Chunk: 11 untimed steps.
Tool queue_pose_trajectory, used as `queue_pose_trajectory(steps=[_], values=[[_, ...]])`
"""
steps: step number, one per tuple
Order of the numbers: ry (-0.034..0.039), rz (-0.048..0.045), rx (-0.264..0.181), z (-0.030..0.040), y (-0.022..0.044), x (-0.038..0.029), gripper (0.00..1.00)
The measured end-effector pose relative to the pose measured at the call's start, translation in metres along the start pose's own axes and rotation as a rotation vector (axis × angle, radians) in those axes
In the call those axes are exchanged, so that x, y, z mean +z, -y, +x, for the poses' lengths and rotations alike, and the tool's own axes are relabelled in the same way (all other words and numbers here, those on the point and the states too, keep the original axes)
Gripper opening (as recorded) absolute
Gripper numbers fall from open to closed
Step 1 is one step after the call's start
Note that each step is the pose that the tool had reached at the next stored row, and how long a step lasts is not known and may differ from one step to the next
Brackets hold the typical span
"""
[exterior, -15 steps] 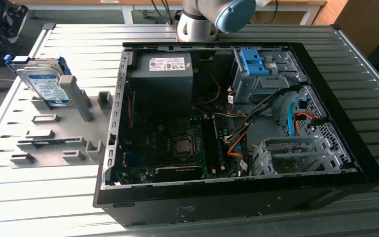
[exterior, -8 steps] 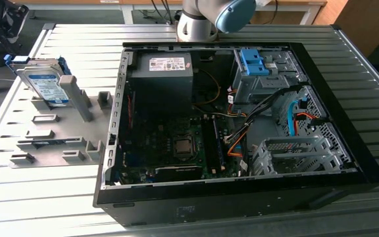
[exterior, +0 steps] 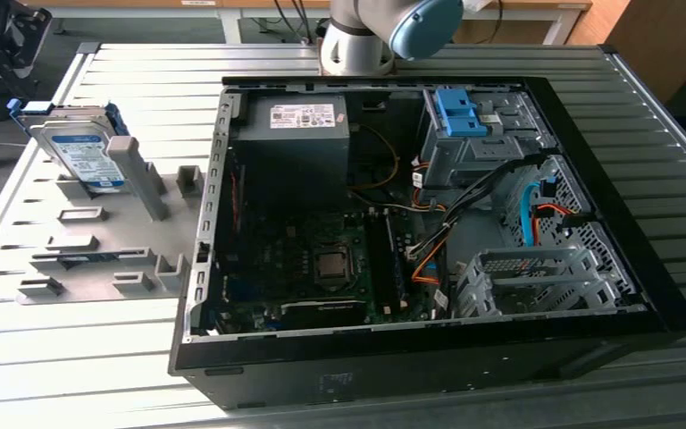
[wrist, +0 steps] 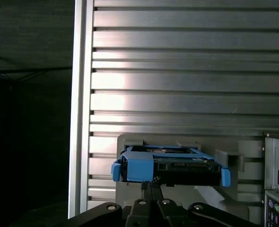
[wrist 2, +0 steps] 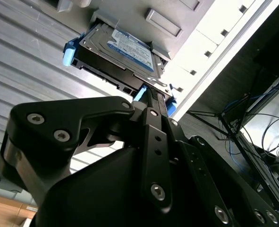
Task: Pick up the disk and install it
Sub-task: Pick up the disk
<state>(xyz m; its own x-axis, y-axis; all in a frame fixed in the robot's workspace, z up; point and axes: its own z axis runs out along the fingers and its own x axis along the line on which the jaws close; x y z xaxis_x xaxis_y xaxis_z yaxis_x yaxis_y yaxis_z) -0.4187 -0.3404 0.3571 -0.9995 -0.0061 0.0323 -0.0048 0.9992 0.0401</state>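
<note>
**Fingers (wrist: pixel 147 188) closed, disk ahead of them in its stand**

Fingers (wrist 2: pixel 154 123) of the gripper (wrist: pixel 150 183) are seen drawn together in both wrist views, and nothing is held between them. The disk (wrist: pixel 170 165) is found straight ahead of the fingertips, apart from them and untouched. In the first wrist view it is presented edge-on, with its blue rails at both ends. In the second wrist view its white-and-blue label (wrist 2: pixel 130 45) is shown.

In the exterior view the disk (exterior: pixel 81 152) is stood on edge in a grey fixture (exterior: pixel 93 259), propped against an upright post. The fixture is laid on a slatted metal table (wrist: pixel 177 71), which extends beyond the disk as seen from the fingers. Just beside the fixture, an opened computer case (exterior: pixel 629 295) is laid flat on the table. A bare blue bracket (exterior: pixel 456 112) is seated inside it.
</note>
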Motion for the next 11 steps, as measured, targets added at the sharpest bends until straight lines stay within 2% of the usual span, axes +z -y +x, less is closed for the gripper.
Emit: queue_pose_trajectory(steps=[11], values=[[-0.0002, 0.0001, -0.004, 0.0, 0.0, 0.0, 0.11]])
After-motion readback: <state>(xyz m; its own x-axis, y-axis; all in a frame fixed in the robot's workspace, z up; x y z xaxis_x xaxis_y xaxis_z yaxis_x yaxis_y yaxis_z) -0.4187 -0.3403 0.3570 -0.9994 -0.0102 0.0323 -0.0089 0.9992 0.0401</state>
